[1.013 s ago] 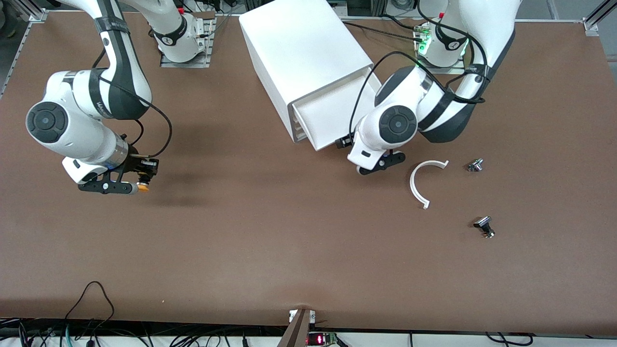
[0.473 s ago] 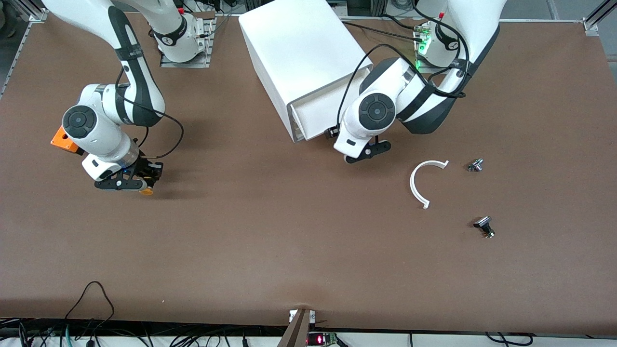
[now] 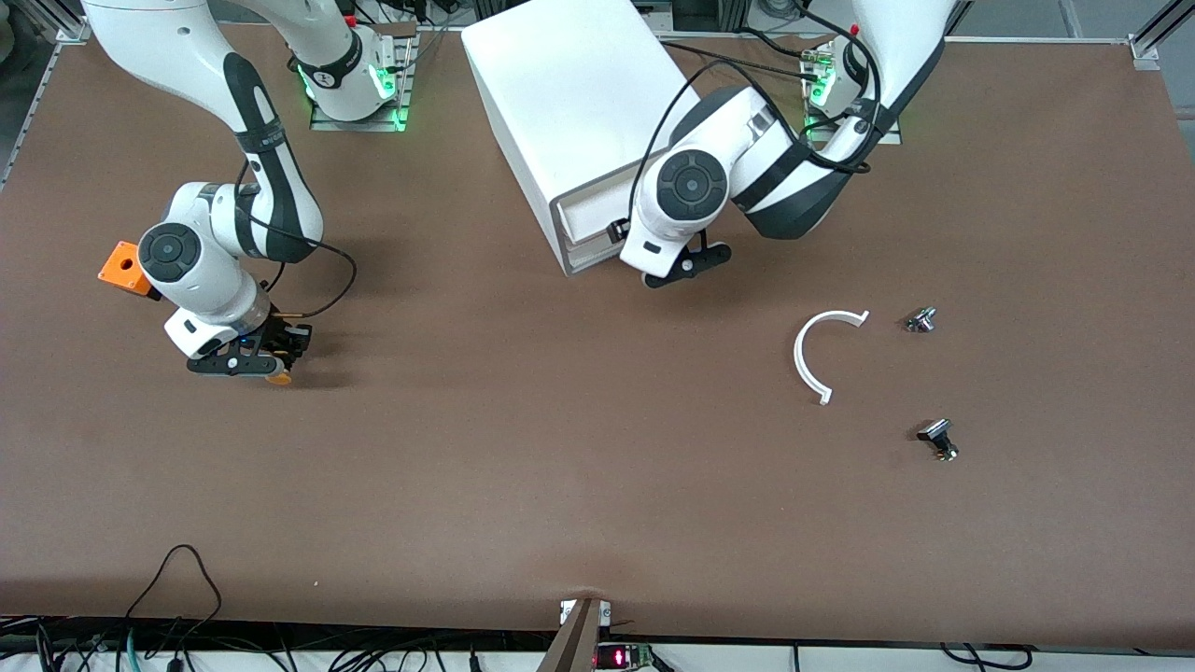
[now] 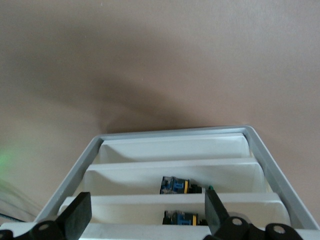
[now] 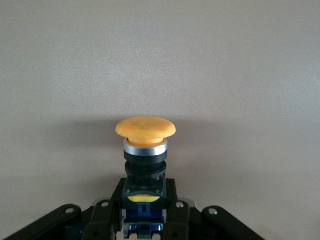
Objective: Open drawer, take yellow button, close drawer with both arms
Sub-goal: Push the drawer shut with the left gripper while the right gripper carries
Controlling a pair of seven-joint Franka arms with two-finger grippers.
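Note:
The white cabinet point(image 3: 579, 103) stands at the back middle of the table. Its top drawer point(image 3: 588, 217) sticks out only slightly. My left gripper point(image 3: 674, 271) is against the drawer's front, open, nothing between its fingers point(image 4: 76, 217). The left wrist view looks down the stepped white drawer fronts point(image 4: 175, 172); small blue-black parts point(image 4: 175, 185) show in two of them. My right gripper point(image 3: 250, 359) is low over the table toward the right arm's end, shut on the dark body of the button point(image 5: 145, 127). The button's orange-yellow cap point(image 3: 277, 377) points away from the gripper point(image 5: 144, 195), just off the brown surface.
An orange cube point(image 3: 121, 268) with a round hole lies beside the right arm. Toward the left arm's end lie a white curved strip point(image 3: 808, 359) and two small black-and-silver parts point(image 3: 920, 320) point(image 3: 937, 439). Cables run along the table's front edge.
The left arm has pushed the drawer most of the way into the cabinet. The right arm has come down toward the table with the button, uncovering the orange cube.

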